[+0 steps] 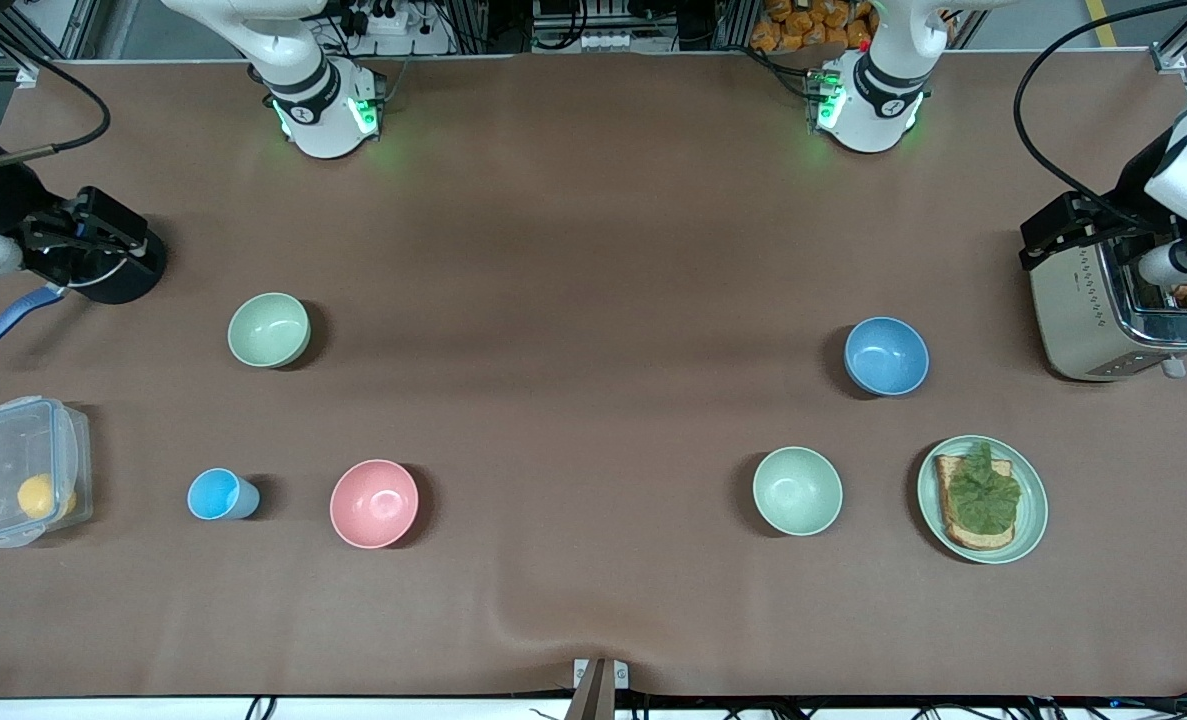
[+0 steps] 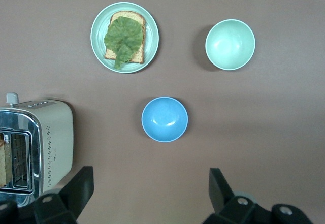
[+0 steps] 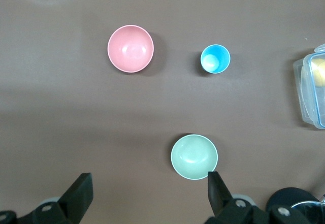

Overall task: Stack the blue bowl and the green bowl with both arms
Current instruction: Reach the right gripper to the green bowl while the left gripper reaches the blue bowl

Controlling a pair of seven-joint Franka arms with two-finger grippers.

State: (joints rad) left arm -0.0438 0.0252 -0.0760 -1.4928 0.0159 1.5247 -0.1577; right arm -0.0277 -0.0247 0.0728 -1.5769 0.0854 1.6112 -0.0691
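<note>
The blue bowl (image 1: 886, 355) lay toward the left arm's end, the green bowl (image 1: 269, 329) toward the right arm's. The left gripper (image 2: 151, 196) and right gripper (image 3: 150, 198) both hung wide open and empty.

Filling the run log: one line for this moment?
stage: pre-grasp | blue bowl: untouched | green bowl: untouched, apart | left gripper: open | right gripper: open

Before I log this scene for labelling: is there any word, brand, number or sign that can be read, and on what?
None can be read.
The toaster has small marks along its lower edge, too small to read.
The bowls, cup, plate and lidded box show no print.
</note>
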